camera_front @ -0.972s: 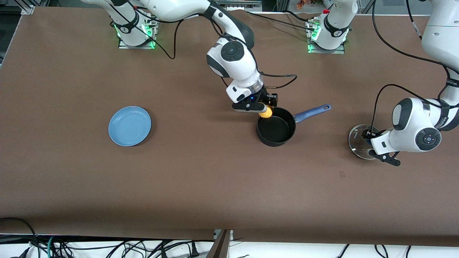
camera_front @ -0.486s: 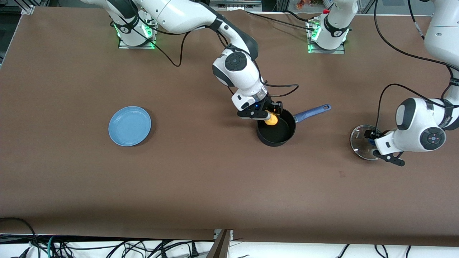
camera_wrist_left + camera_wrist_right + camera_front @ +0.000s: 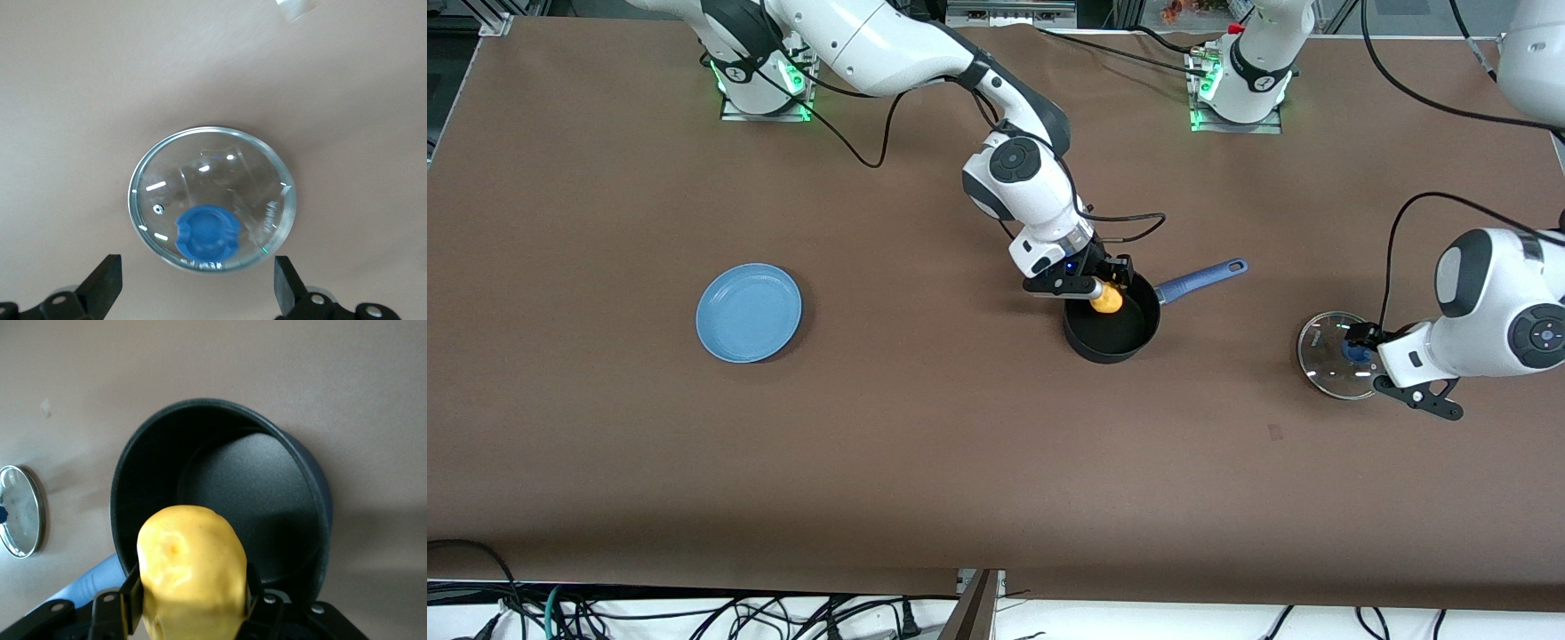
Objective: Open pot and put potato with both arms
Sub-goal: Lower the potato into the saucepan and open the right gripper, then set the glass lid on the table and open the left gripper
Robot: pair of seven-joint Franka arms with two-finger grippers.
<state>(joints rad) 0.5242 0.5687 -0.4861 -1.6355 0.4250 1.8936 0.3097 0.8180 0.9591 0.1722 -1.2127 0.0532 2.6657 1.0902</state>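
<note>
The black pot [image 3: 1112, 324] with a blue handle [image 3: 1199, 277] stands open near the table's middle; it also shows in the right wrist view [image 3: 267, 493]. My right gripper [image 3: 1106, 286] is shut on the yellow potato [image 3: 1108, 300] and holds it over the pot's rim; the potato shows in the lower middle of the right wrist view [image 3: 192, 570]. My left gripper [image 3: 1392, 378] is open and empty, well above the table beside the glass lid [image 3: 1334, 354]. The lid with its blue knob [image 3: 207, 232] lies flat between the open fingers [image 3: 103, 287] in the left wrist view.
A light-blue plate [image 3: 749, 312] lies toward the right arm's end of the table. The lid also shows in the right wrist view [image 3: 20, 513]. Cables trail from both arms' bases at the back.
My right gripper has carried the potato from beside the pot's rim to over its opening and lowered it. My left gripper has drawn back off the lid toward its own end of the table.
</note>
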